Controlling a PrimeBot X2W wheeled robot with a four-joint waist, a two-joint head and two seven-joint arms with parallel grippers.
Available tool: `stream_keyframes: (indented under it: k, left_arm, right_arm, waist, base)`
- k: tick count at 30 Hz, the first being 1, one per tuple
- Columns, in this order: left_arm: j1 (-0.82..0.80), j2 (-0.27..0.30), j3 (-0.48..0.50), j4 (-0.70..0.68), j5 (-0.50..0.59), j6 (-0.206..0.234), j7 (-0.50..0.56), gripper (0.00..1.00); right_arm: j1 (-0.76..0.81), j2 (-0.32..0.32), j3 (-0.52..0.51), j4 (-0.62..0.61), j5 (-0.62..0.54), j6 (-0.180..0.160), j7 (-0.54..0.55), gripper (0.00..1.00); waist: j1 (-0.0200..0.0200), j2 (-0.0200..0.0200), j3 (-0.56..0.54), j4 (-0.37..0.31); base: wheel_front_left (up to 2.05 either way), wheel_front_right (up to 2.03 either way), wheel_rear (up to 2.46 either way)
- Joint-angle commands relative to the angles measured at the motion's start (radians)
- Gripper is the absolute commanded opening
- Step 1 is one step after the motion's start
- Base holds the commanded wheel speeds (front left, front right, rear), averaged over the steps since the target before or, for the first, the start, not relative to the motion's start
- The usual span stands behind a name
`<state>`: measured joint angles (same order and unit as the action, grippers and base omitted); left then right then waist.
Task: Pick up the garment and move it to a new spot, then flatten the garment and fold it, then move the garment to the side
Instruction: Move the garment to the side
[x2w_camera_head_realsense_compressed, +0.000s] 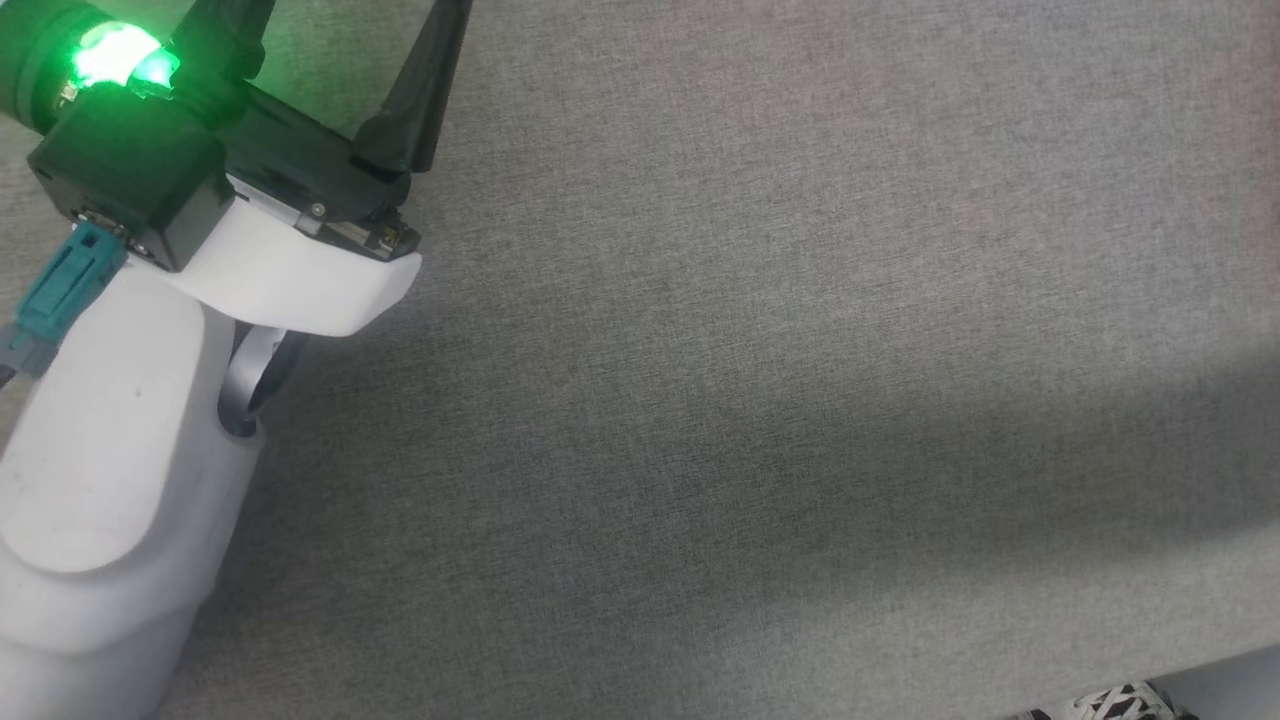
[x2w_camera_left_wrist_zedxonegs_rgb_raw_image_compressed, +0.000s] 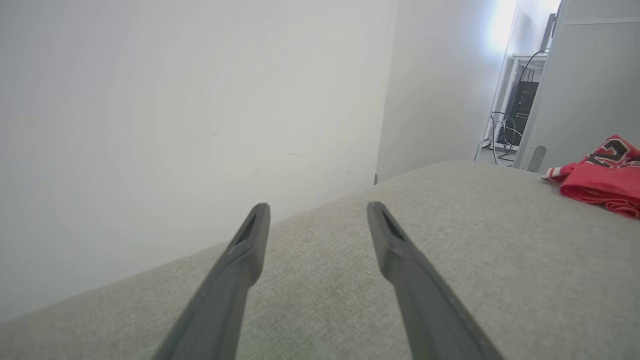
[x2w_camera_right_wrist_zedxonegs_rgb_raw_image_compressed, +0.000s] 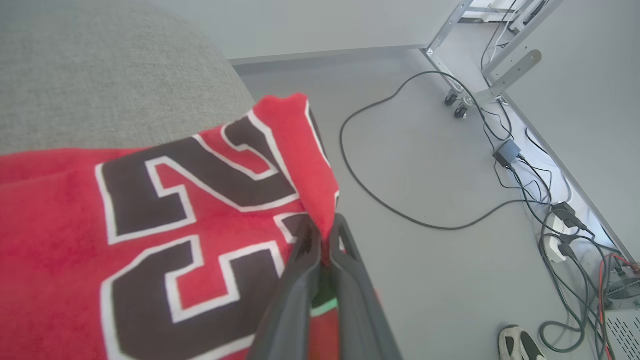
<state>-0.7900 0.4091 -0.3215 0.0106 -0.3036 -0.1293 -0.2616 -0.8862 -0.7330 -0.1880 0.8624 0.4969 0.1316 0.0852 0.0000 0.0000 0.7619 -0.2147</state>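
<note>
The head view's top edge clips the left gripper (x2w_camera_head_realsense_compressed: 335, 35) at its fingertips; the left wrist view's right edge crops the garment (x2w_camera_left_wrist_zedxonegs_rgb_raw_image_compressed: 602, 180).

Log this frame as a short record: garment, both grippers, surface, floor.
garment: red "23" jersey, folded on the grey upholstered surface near its edge
right gripper: jaws shut on a fold of the garment
left gripper: jaws open, empty, above the surface, apart from the garment
floor: cables, one shoe
</note>
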Motion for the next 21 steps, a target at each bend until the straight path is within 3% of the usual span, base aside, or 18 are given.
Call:
stream_keyframes:
  k: [1, 6, 7, 9, 21]
  left_arm:
    - [-0.014, 0.004, -0.006, 0.007, 0.004, -0.002, -0.004, 1.00]
    - [-0.006, 0.004, -0.005, 0.016, -0.003, -0.002, -0.004, 1.00]
    - [0.001, 0.003, -0.004, 0.016, -0.005, -0.002, -0.004, 1.00]
    - [0.015, -0.003, 0.000, 0.018, -0.008, -0.002, -0.004, 1.00]
    - [0.233, -0.104, 0.093, 0.078, -0.029, -0.002, -0.004, 1.00]
  right_arm:
    - [-0.027, 0.011, 0.007, 0.027, -0.017, -0.002, -0.021, 0.00]
    - [-0.082, 0.026, 0.038, 0.113, -0.047, -0.002, -0.069, 0.00]
    - [-0.088, 0.024, 0.045, 0.127, -0.052, -0.002, -0.080, 0.19]
    - [-0.098, 0.018, 0.052, 0.157, -0.059, -0.002, -0.097, 1.00]
    - [-0.025, 0.044, 0.235, 0.149, -0.086, -0.002, -0.157, 1.00]
  waist:
    - [0.0000, 0.0000, 0.003, -0.004]
    - [0.0000, 0.0000, -0.006, -0.001]
    - [0.0000, 0.0000, -0.010, 0.001]
    - [0.0000, 0.0000, -0.022, 0.008]
    - [0.0000, 0.0000, -0.252, 0.077]
  base:
    - [0.00, 0.00, 0.00]
    - [0.00, 0.00, 0.00]
    - [0.00, 0.00, 0.00]
    - [0.00, 0.00, 0.00]
    - [0.00, 0.00, 0.00]
